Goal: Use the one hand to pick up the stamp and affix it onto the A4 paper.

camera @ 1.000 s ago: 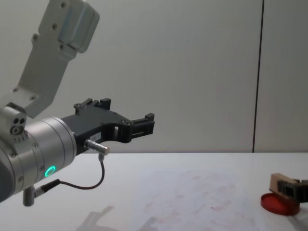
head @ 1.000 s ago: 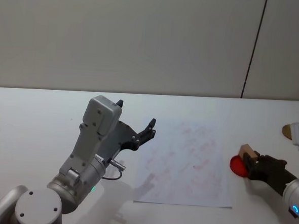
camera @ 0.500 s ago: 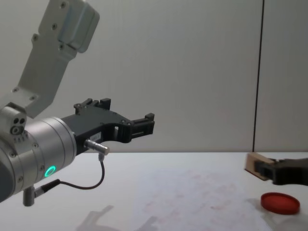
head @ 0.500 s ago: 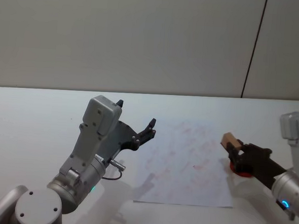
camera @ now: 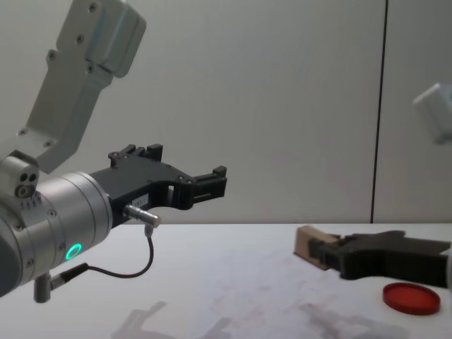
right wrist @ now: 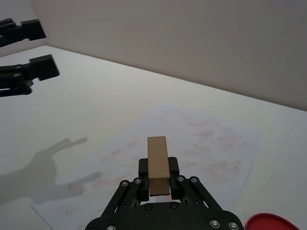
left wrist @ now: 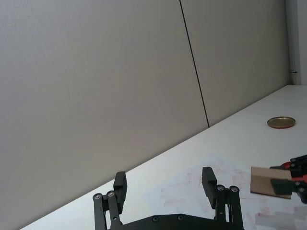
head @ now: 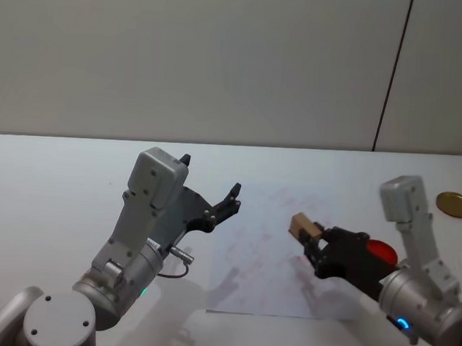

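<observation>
Over the A4 paper, stamp juts from right pincer.

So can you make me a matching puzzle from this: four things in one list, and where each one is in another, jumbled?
1 stamp
2 red disc
3 gold disc
4 left gripper

A flat on the table, just right of the A4 paper
B open, raised, empty
C far right on the table
D held by the right gripper above the paper

Pairs: 1-D, 2-A, 3-C, 4-B
</observation>
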Controlling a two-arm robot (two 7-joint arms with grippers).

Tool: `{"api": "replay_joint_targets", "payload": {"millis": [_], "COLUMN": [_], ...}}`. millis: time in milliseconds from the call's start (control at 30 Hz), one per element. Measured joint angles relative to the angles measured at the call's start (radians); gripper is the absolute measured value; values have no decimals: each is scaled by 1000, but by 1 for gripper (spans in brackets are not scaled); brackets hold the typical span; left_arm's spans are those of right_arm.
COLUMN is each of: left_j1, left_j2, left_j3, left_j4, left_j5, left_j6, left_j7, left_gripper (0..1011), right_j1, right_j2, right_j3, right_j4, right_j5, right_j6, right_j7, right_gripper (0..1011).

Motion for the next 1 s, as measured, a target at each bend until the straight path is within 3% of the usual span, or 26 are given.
{"api": "replay_joint_targets", "payload": {"millis": [500,1000], "left_j1": [0,0], "left_j2": [0,0], "left_j3": [0,0], "left_j4": [0,0], "left_j5": [0,0], "left_j6": [0,0], "left_j7": [0,0], "left_gripper": [993,993], "right_j1": [4,-6], "right_j2": [-20,-21], "right_j3": [-39,-53], "right_j4": [38,67], "right_j5": [-73,-82], "right_j6": [1,-21], "right_j7": [19,30], "right_gripper": [219,219]}}
